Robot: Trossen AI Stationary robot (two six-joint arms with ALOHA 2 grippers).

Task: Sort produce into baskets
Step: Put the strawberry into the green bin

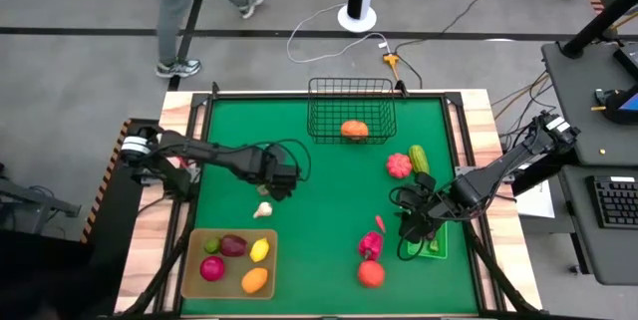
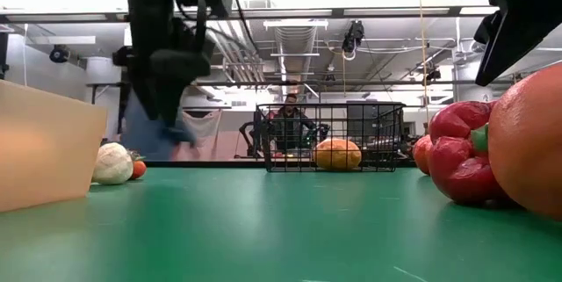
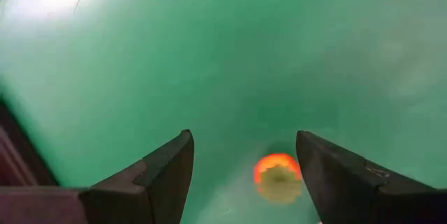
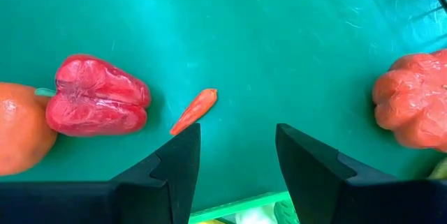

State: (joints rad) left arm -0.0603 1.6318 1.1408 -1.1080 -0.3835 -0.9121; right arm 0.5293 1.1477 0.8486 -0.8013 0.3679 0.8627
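My left gripper (image 1: 283, 184) hangs open over the bare green table left of centre, holding nothing. Between its fingers the left wrist view shows a small red-orange and pale piece (image 3: 278, 178), blurred, on the table. A whitish piece (image 1: 263, 209) lies just nearer. My right gripper (image 1: 413, 228) stands open over the green bin's (image 1: 439, 244) edge and holds nothing. A red pepper (image 4: 98, 97), an orange (image 4: 21, 128) and a small chilli (image 4: 194, 110) lie on the table ahead of it. The black wire basket (image 1: 349, 89) holds an orange pumpkin (image 1: 354, 129).
The tan tray (image 1: 195, 282) at the near left holds several pieces of produce. A pink-red piece (image 1: 399, 165) and a green cucumber (image 1: 419, 158) lie right of centre. Bare green table lies between the arms. A person walks beyond the far edge.
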